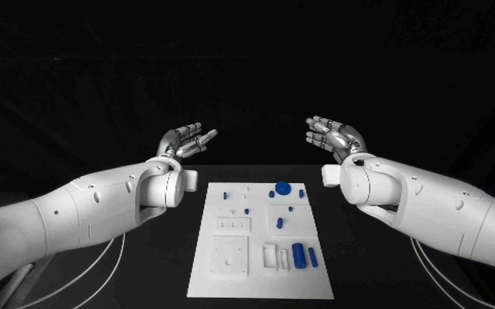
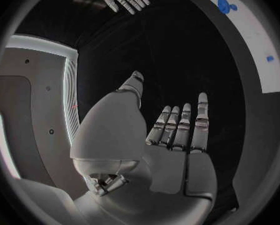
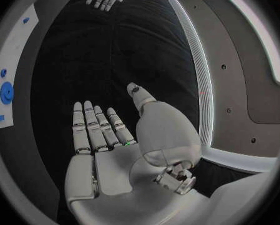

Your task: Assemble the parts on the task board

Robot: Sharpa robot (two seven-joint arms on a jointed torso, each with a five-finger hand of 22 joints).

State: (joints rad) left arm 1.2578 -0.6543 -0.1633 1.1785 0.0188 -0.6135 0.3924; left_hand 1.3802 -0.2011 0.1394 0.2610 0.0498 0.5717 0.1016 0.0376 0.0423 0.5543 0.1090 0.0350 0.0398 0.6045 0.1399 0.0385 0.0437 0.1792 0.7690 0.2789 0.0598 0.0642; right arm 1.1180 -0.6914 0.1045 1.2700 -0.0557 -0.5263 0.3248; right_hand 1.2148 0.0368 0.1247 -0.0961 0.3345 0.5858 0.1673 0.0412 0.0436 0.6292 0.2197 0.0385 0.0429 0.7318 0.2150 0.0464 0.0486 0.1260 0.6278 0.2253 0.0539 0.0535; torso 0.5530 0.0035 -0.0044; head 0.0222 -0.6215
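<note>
The white task board (image 1: 232, 280) lies in the middle of the table, between my two arms. Small blue parts rest on it: a round disc (image 1: 282, 187) near its far edge, small pegs (image 1: 289, 209) around the middle, and two upright-lying cylinders (image 1: 299, 255) near the front right. My left hand (image 1: 186, 141) is raised beyond the board's far left corner, fingers apart and holding nothing. My right hand (image 1: 332, 135) mirrors it beyond the far right corner, also empty with fingers spread. The left wrist view shows the left hand (image 2: 177, 135) flat and empty; the right hand (image 3: 105, 135) likewise in its own view.
The black table (image 1: 361, 266) surrounds the board on all sides. White recessed blocks (image 1: 231, 255) sit on the board's left half. The board's edge with the blue disc (image 2: 224, 5) appears at the rim of the left wrist view, and the disc (image 3: 7, 92) in the right wrist view.
</note>
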